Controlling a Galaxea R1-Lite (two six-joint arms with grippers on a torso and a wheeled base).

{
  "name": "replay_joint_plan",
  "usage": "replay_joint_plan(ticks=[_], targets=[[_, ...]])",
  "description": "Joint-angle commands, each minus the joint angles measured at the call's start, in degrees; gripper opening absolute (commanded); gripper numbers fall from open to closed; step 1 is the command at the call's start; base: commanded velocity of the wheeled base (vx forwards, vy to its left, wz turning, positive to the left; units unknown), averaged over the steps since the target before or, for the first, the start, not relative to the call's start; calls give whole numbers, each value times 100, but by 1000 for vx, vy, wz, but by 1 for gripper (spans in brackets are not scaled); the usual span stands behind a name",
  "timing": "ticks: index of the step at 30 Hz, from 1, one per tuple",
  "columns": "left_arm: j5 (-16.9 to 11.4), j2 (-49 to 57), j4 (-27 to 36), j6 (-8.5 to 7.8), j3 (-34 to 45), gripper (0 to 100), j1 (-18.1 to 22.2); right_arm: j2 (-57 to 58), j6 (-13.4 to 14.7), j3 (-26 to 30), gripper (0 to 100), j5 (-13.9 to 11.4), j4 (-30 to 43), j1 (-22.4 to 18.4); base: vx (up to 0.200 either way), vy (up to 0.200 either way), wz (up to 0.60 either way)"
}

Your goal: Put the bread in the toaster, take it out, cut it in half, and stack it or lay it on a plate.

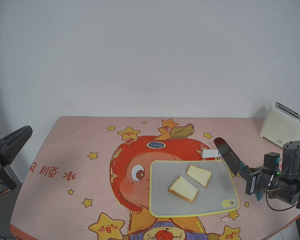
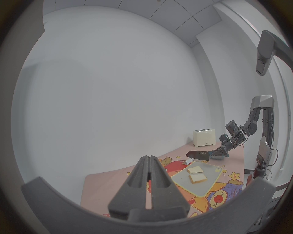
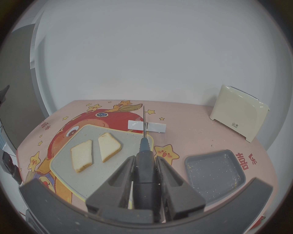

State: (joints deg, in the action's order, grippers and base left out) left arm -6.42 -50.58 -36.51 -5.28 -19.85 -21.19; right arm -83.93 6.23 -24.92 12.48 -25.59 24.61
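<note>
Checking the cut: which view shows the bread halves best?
Head view: both bread halves lie apart on the cutting board, seen from above. The right wrist view shows them obliquely; the left wrist view, far off.

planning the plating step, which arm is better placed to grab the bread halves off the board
Probably left: the left hand is empty, though far from the board. The right hand is nearer the bread halves but shut on the knife.
</note>
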Motion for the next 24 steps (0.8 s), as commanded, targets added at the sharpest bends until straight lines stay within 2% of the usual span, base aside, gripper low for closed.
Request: replay_joint_plan(ticks=[1, 10, 11, 14, 15, 16, 17, 19, 21, 22, 23, 24], targets=[[1, -22, 4, 1, 7, 0, 1, 8, 1, -13, 0, 0, 1, 0, 0, 0, 0], [-69, -40, 4, 36, 77, 0, -52, 35, 1, -13, 0, 0, 1, -27, 0, 0, 0], [-87, -180, 127, 211, 165, 0, -228, 52, 1, -31, 0, 44, 1, -27, 0, 0, 0], [-105, -769, 417, 537, 192, 0, -782, 105, 1, -101, 0, 149, 1, 0, 0, 0, 0], [-69, -1112, 434, 677, 165, 0, -1054, 149, 1, -101, 0, 149, 10, 8, 0, 0, 0], [-52, -1314, 408, 748, 148, 0, -1212, 184, 1, -101, 0, 149, 10, 8, 0, 0, 0], [-17, -1762, 364, 915, 42, 0, -1494, 237, 10, -83, 0, 149, 10, 0, 0, 0, 0], [115, -2325, 346, 1143, -239, 0, -1705, 281, 10, -92, 0, 140, 10, -18, 0, 0, 0], [370, -2879, 346, 1319, -494, 0, -1748, 307, 10, -101, 0, 149, 10, -18, 0, 0, 0], [388, -2923, 338, 1319, -503, 0, -1748, 316, 10, -110, 0, 149, 10, -18, 0, 0, 0], [651, -3529, 329, 1363, -766, 0, -1766, 342, 1, -110, 0, 140, 10, -9, 0, 0, 0], [783, -3801, 329, 1363, -872, 0, -1766, 334, 1, -101, 0, 140, 10, -9, 0, 0, 0]])
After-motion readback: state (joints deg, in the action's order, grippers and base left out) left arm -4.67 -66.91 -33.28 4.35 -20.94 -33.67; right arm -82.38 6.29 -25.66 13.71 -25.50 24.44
